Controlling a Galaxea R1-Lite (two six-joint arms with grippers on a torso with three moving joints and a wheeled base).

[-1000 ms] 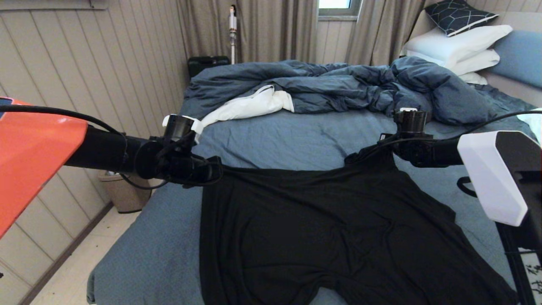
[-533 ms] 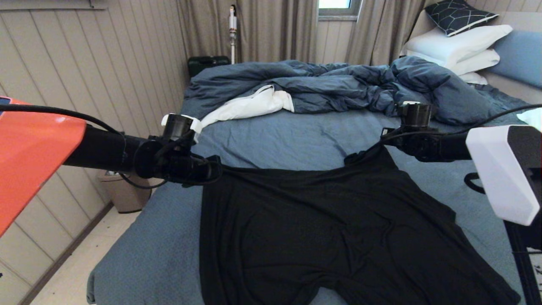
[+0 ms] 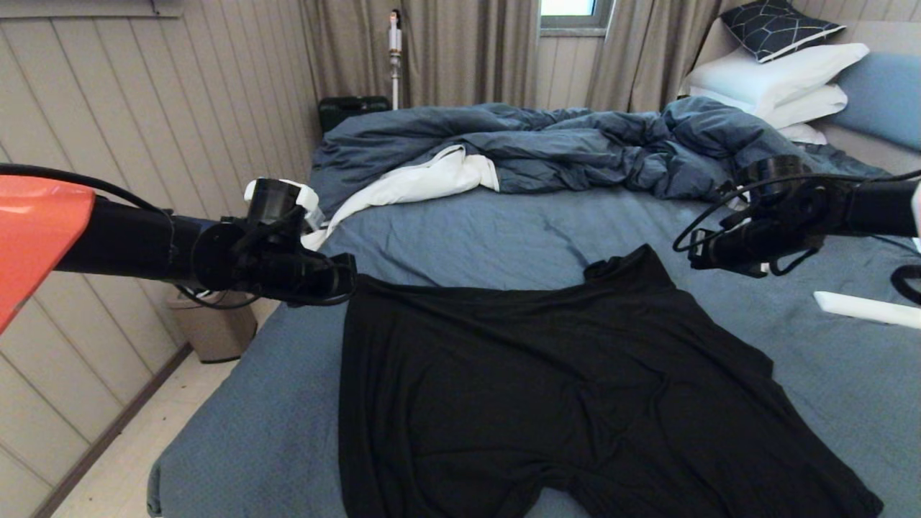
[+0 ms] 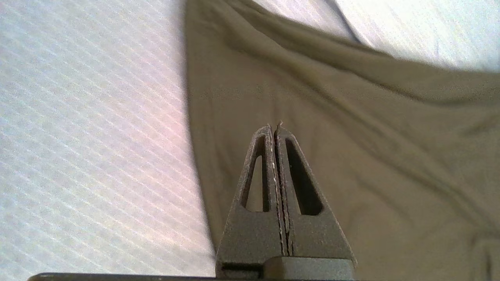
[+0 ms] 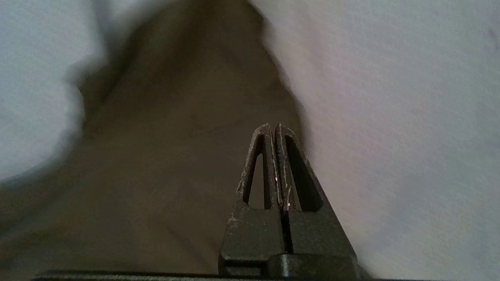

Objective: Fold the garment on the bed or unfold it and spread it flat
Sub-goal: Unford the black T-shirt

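The black garment (image 3: 547, 388) lies spread on the bed (image 3: 460, 230), plain side up, with a few creases. Its far edge rests on the slate-blue sheet. My left gripper (image 3: 349, 277) hovers at the garment's far left corner, shut, with nothing visible between its fingers. In the left wrist view the gripper (image 4: 275, 127) hangs over flat cloth (image 4: 351, 117) near its side edge. My right gripper (image 3: 694, 255) is shut and empty, a little right of the bunched far right corner. The right wrist view shows it (image 5: 273, 127) over the garment's edge (image 5: 156, 156).
A rumpled dark blue duvet (image 3: 575, 144) fills the far half of the bed. White pillows (image 3: 777, 79) and a dark patterned cushion (image 3: 781, 25) are stacked at the far right. A waste bin (image 3: 209, 331) stands on the floor by the left wall.
My right gripper let go of the garment's far right corner, drew back to the right and shut. The corner stayed on the sheet. My left arm shifted left.
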